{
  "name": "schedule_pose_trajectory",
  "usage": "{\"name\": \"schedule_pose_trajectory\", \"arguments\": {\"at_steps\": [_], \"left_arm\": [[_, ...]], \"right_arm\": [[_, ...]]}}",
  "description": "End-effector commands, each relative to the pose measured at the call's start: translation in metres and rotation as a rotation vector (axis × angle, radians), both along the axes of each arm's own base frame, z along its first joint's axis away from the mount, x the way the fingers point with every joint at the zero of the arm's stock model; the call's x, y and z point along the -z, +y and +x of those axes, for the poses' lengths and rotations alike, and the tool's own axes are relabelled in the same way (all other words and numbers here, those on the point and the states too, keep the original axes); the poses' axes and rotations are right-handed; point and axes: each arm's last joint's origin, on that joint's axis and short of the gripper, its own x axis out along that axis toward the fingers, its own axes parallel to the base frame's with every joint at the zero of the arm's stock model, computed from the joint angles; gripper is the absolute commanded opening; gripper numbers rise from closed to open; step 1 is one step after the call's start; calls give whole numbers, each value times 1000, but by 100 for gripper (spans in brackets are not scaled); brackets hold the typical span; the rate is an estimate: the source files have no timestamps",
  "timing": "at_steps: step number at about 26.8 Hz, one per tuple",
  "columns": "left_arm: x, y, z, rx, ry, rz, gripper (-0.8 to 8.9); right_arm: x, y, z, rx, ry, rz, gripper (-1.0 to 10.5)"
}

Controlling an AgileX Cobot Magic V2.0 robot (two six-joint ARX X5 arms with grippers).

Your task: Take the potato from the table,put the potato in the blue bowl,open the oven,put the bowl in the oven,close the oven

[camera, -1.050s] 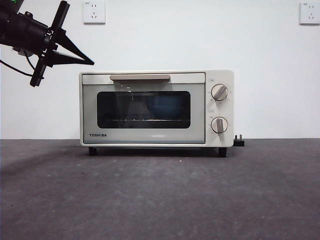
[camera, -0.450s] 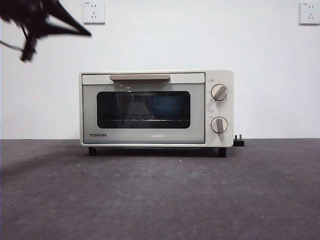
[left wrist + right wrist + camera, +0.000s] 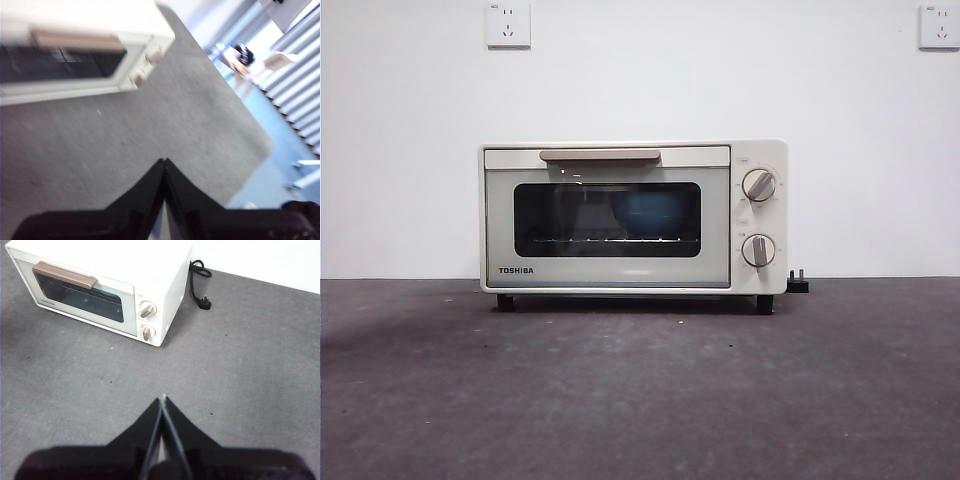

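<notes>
The cream-white oven (image 3: 633,216) stands at the back of the table (image 3: 640,390) with its door closed and its beige handle (image 3: 600,155) at the top. Through the dark glass the blue bowl (image 3: 655,213) shows on the wire rack inside. The potato is hidden. My left gripper (image 3: 164,162) is shut and empty, high above the table, with the oven (image 3: 75,45) blurred beyond it. My right gripper (image 3: 163,400) is shut and empty too, hanging above the table in front of the oven (image 3: 107,285). Neither arm appears in the front view.
A black power cord and plug (image 3: 200,282) lie beside the oven's knob side. Two wall sockets (image 3: 508,24) sit on the white wall behind. The table's edge (image 3: 260,155) and floor clutter show in the left wrist view.
The dark arm at the upper left of the front view rose and left the picture. The oven stays closed and unmoved.
</notes>
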Motion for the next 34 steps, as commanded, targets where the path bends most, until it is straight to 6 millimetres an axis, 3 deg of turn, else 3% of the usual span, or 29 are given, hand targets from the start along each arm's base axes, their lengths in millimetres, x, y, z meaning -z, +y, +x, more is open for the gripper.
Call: {"name": "schedule_pose_trajectory", "arguments": {"at_steps": [1, 5, 9, 14, 21, 26, 34], "left_arm": [[-10, 1, -24, -9, -99, 26, -4], [-21, 2, -54, 1, -197, 16, -4], [-25, 3, -68, 1, -244, 14, -4], [-25, 3, -69, -3, -246, 15, -4], [-18, 2, -47, -9, -174, 23, -4], [-18, 4, -46, -69, -173, 57, -4], [-21, 15, -68, -281, -506, 350, -4]], "right_arm": [[3, 1, 1, 5, 25, -9, 0], [3, 1, 2, 5, 26, -10, 0], [4, 3, 4, 5, 33, -15, 0], [5, 6, 8, 5, 43, -22, 0], [7, 12, 16, 5, 66, -39, 0], [10, 19, 26, 5, 93, -58, 0], [16, 32, 44, 5, 144, -96, 0]]}}
